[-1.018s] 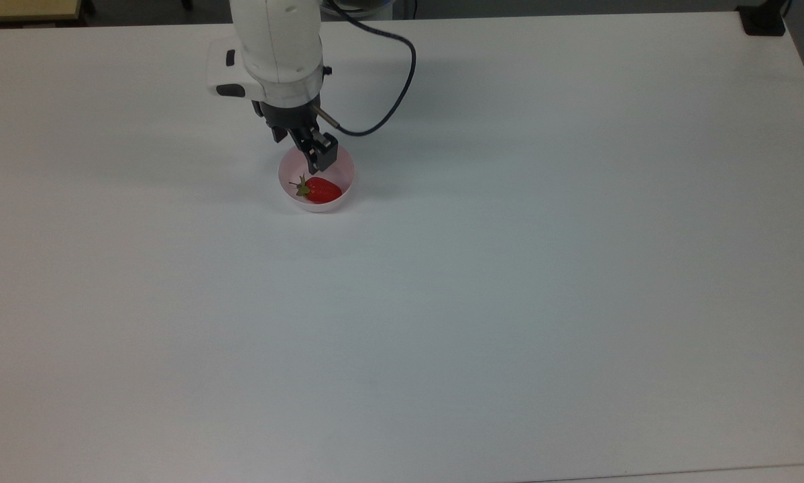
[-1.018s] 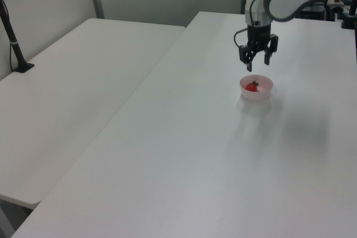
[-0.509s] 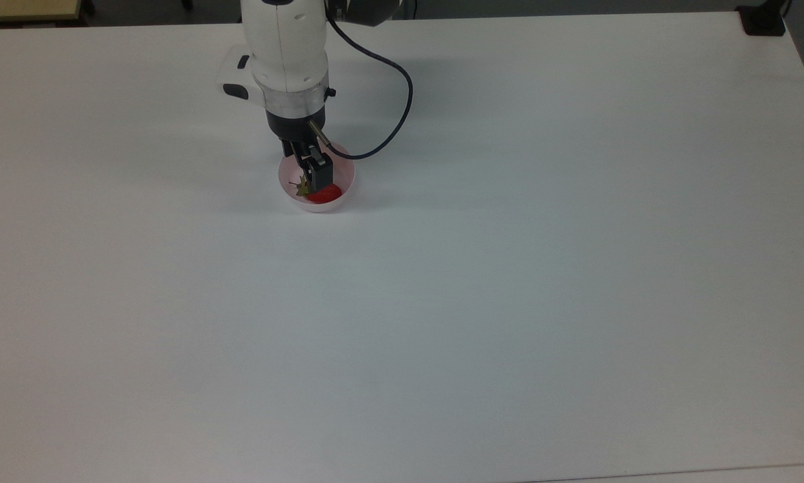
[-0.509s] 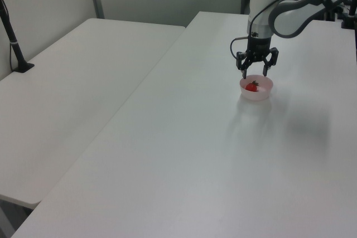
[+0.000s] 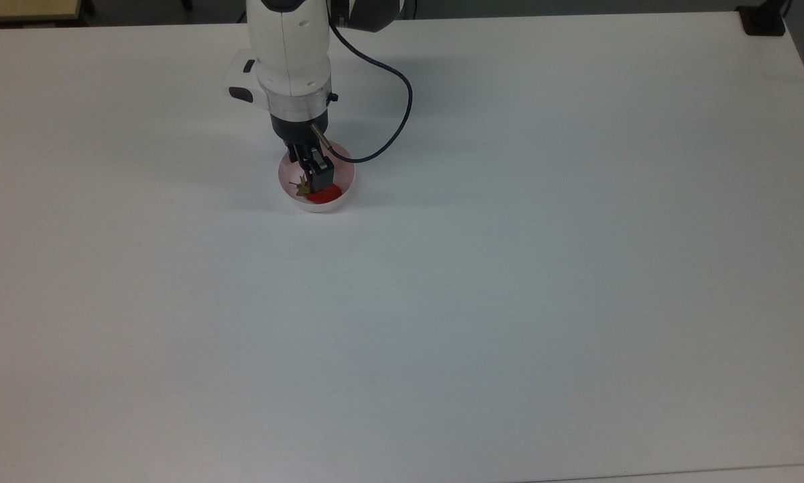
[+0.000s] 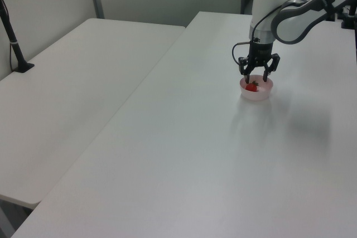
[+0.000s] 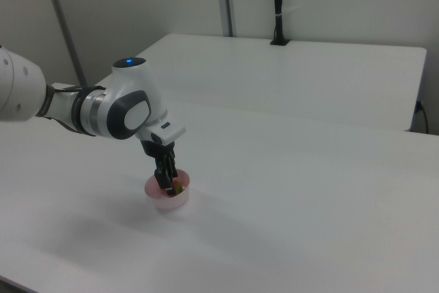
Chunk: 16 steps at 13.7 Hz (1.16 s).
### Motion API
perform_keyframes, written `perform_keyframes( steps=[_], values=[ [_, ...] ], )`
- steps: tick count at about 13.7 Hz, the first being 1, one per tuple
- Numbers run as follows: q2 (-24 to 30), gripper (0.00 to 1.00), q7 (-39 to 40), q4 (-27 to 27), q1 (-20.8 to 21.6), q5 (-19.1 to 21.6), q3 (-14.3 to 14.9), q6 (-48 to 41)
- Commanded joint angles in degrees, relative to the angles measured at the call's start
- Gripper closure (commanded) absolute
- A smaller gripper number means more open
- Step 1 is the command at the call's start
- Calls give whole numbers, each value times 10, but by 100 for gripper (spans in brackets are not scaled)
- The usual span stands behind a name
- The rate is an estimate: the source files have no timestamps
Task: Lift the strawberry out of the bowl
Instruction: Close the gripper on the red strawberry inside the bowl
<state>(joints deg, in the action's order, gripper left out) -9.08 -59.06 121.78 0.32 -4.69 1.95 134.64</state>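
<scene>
Lower than a second ago, the gripper [image 6: 257, 76] has come down from above the bowl [image 6: 256, 93] until its fingertips reach inside the rim, while bowl and strawberry [image 6: 252, 87] lie where they did. In the left view the two fingers stand apart, one on each side of the strawberry, not closed on it. In the top view the gripper [image 5: 316, 180] covers the middle of the strawberry [image 5: 328, 194], whose red body shows below the finger and whose green cap points toward the top view's left; the fruit lies in the lower half of the bowl [image 5: 345, 184], close to the wall. The right view shows the gripper [image 7: 166, 180] pointing straight down into the bowl [image 7: 167, 200]. A black cable [image 5: 402, 114] loops from the wrist out to the top view's right and hangs over the counter [image 5: 509, 268] beside the bowl. White counter surface spreads wide on every side of the bowl, whose nearest edge is the far one at the top view's top. In the left view a second counter [image 6: 72, 82] adjoins along a seam.
</scene>
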Motion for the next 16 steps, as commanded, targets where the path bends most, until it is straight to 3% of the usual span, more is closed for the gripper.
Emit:
perform_keyframes(
  steps=[1, 8, 13, 16],
  values=[
    [-11, 33, -14, 14, 22, -2, 2, 28],
    [-24, 33, -14, 13, 22, -3, 2, 46],
    [-30, 62, -11, 13, 20, -21, 2, 45],
    [-19, 63, -7, 11, 20, -26, 2, 31]
  ],
)
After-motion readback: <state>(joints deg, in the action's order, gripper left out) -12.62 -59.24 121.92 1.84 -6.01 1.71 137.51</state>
